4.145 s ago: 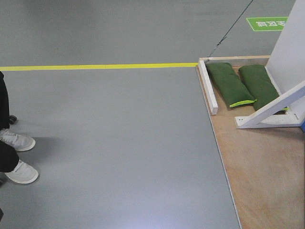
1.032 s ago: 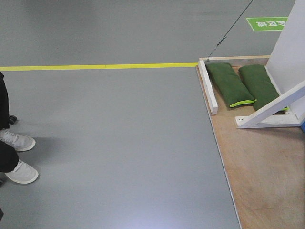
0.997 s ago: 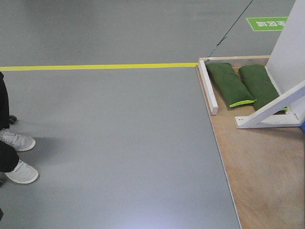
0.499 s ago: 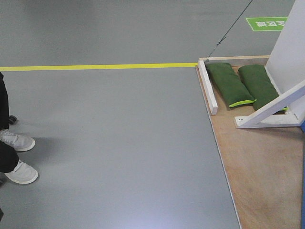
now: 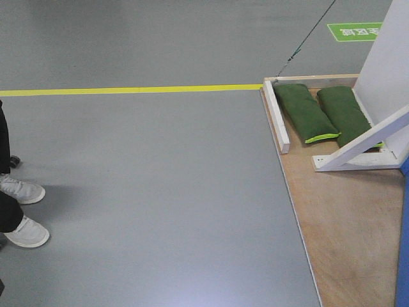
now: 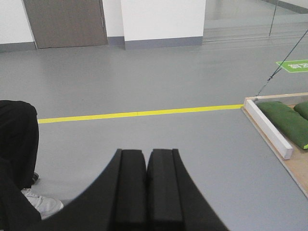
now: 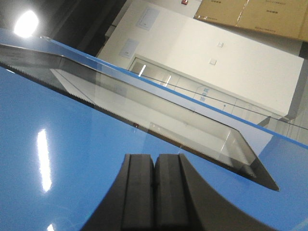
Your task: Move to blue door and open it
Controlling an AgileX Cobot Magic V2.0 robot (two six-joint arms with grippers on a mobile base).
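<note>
Grey floor (image 5: 160, 192). Door (image 7: 48, 168) fills rt-wrist view, just ahead of right gripper (image 7: 155, 192); left gripper (image 6: 146, 192) apart from it. Both pressed together. Panel prob. rigid, heavy, slick: grip lever, not in view.

The blue door (image 7: 57, 159) is glossy (light glints off it), the platform (image 5: 345, 224) bare wood, the bags (image 5: 305, 112) cloth.

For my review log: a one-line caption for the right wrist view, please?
Shut, empty jaws facing the glossy blue door and its dark-framed window.
</note>
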